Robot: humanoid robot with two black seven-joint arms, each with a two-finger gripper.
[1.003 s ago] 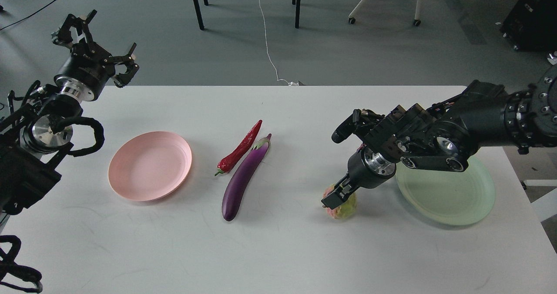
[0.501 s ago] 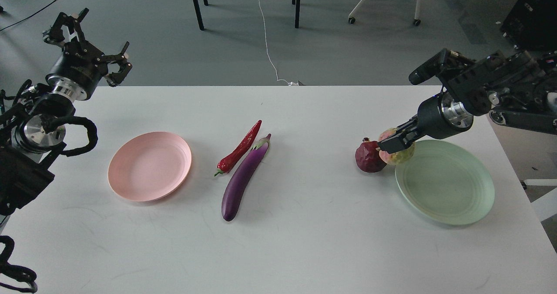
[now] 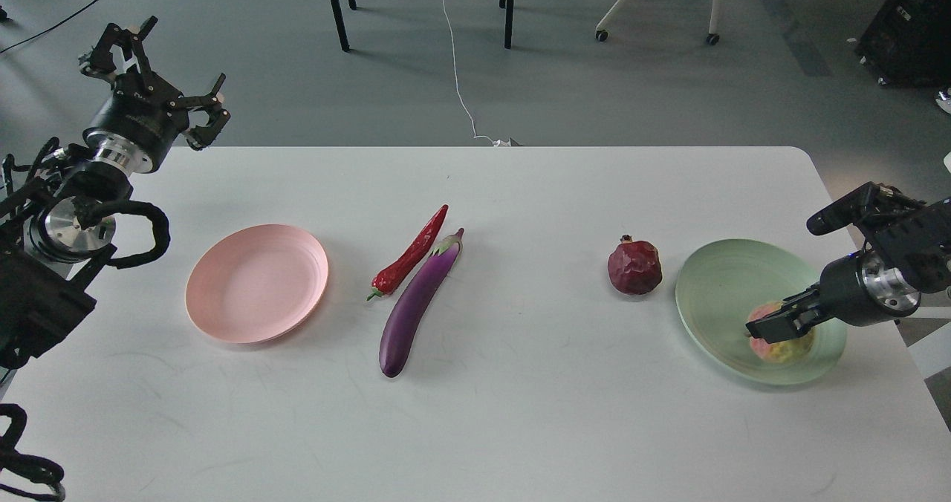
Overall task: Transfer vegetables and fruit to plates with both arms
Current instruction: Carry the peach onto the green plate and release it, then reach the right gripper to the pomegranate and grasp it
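My right gripper (image 3: 774,328) is shut on the bumpy yellow-green and pink fruit (image 3: 780,346), which sits low over or on the near right part of the pale green plate (image 3: 721,287). The dark red pomegranate (image 3: 634,266) stands on the table just left of that plate. The purple eggplant (image 3: 416,305) and the red chili pepper (image 3: 410,253) lie side by side at the table's middle. The pink plate (image 3: 256,283) lies empty at the left. My left gripper (image 3: 152,60) is open and empty, raised beyond the table's far left corner.
The white table (image 3: 520,413) has its right edge close behind the green plate. Chair and table legs and a white cable (image 3: 457,79) are on the floor beyond the far edge.
My right gripper carried the yellow-green and pink fruit from the table's middle front, past the pomegranate, to the green plate's near right part. The left gripper shifted only slightly.
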